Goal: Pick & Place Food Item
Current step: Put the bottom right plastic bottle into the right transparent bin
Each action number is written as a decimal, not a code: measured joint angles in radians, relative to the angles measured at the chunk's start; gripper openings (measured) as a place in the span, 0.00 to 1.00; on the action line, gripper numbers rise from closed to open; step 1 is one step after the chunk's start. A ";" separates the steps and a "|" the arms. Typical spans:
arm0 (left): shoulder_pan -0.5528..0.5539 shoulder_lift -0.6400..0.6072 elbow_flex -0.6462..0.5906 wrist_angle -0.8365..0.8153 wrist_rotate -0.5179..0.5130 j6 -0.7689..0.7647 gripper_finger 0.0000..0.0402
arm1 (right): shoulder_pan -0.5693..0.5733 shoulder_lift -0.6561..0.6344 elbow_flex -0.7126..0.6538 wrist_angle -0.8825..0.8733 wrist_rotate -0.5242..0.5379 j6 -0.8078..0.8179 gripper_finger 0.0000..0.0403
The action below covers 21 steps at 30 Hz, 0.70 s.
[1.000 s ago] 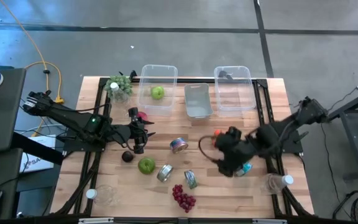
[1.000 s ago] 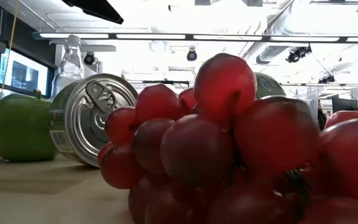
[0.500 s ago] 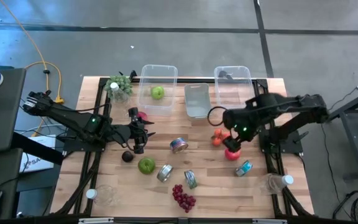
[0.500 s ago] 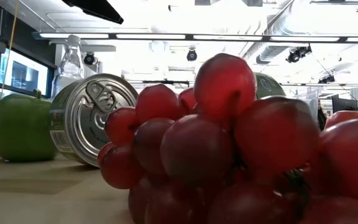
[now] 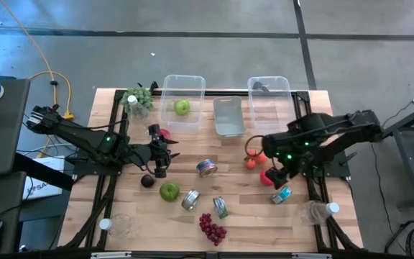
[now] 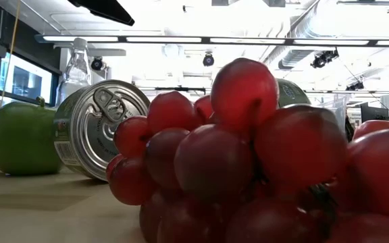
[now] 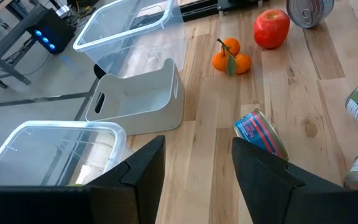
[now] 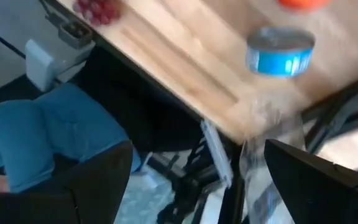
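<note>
The red apple [image 5: 267,177] lies on the table's right half beside the three oranges [image 5: 253,160]. Both also show in the left wrist view, the apple [image 7: 271,28] and the oranges [image 7: 230,56]. My right gripper [image 5: 277,173] hovers just right of the apple, open and empty. In its own view the right gripper [image 8: 197,180] looks past the blue can [image 8: 280,51] to the table's near edge. My left gripper [image 5: 161,155] waits open over the table's left half, and in its own view [image 7: 194,180] it holds nothing. Red grapes [image 6: 248,155] fill the low view.
Two clear bins [image 5: 183,101] [image 5: 270,99] and a white container [image 5: 228,115] stand along the far edge; a green apple [image 5: 182,107] sits in the left bin. Several cans [image 5: 207,167], a green apple [image 5: 169,191], a dark plum [image 5: 147,180] and a bottle [image 5: 322,210] lie about. A person's legs [image 8: 30,137] show beyond the near edge.
My right arm has swung from over the apple and oranges toward the far edge, uncovering the red apple. It has then come back a little toward the near right, beside the apple. Nothing on the table has moved.
</note>
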 joint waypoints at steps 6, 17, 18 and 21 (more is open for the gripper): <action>0.000 0.000 0.000 0.003 0.000 0.000 0.44 | 0.068 -0.106 -0.115 -0.001 -0.015 0.136 0.88; 0.000 0.000 0.000 0.002 0.000 0.000 0.44 | 0.137 -0.273 -0.181 -0.001 -0.040 0.220 0.89; 0.000 0.000 0.000 0.002 0.000 0.000 0.44 | 0.150 -0.291 -0.188 -0.001 -0.045 0.246 0.89; 0.000 0.000 0.000 0.002 0.000 0.000 0.44 | 0.196 -0.328 -0.196 -0.001 -0.069 0.270 0.89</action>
